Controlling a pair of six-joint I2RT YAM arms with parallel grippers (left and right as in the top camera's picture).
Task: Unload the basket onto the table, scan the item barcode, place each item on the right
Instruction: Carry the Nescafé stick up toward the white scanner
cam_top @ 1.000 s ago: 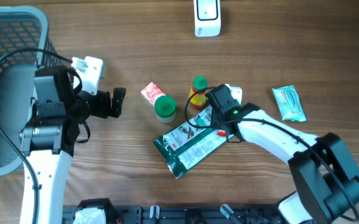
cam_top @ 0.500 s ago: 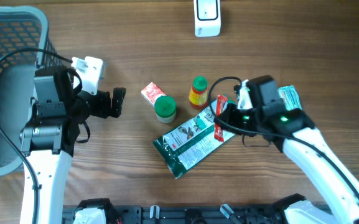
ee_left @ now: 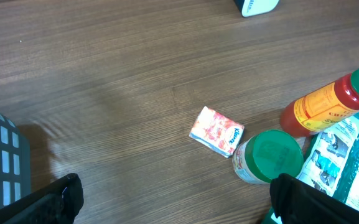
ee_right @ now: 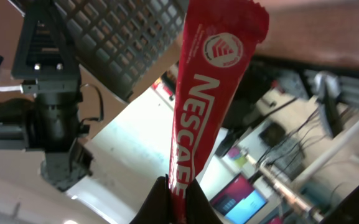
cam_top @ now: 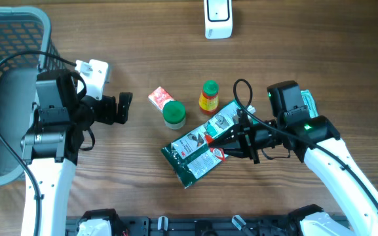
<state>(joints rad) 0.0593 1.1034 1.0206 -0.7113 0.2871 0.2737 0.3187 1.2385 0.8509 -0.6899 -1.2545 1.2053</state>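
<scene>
A red Nescafe stick sachet (ee_right: 207, 93) stands upright in my right gripper (ee_right: 178, 193), whose jaws are shut on its lower end. From overhead that gripper (cam_top: 225, 143) hangs above the green pouch (cam_top: 192, 154) and points left, with the sachet (cam_top: 209, 139) showing as a thin red sliver at its tip. The white barcode scanner (cam_top: 218, 19) stands at the far edge of the table. My left gripper (cam_top: 124, 108) is open at the left, holding nothing. In the left wrist view, only bare wood lies inside that gripper (ee_left: 179, 205).
On the table lie a red-and-white tissue packet (cam_top: 158, 98), a green-lidded jar (cam_top: 173, 115) and a red sauce bottle (cam_top: 208, 97). A teal packet (cam_top: 308, 101) is partly under the right arm. A grey basket (cam_top: 5, 39) fills the far left corner.
The right arm has lifted the sachet off the table and turned its wrist to point left over the pouch. The left arm has not moved.
</scene>
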